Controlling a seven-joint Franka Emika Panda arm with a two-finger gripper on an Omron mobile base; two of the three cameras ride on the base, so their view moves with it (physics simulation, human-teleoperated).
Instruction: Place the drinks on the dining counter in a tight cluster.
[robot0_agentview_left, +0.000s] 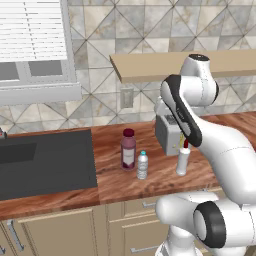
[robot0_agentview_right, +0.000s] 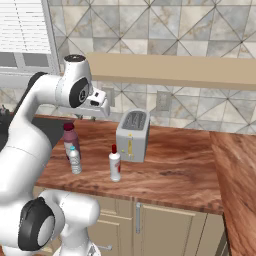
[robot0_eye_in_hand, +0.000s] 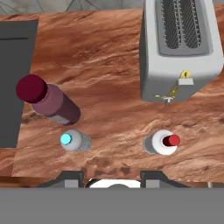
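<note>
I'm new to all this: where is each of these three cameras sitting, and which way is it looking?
Left base view: behind the arm on its left, looking forward and down at the counter, purple bottle and clear bottle; the white arm rises at lower right.
Right base view: behind on its right, same counter; the arm rises at lower left.
Hand view: on the hand, looking straight down; the gripper tips show at the bottom.
All three share the toaster and the white bottle.
</note>
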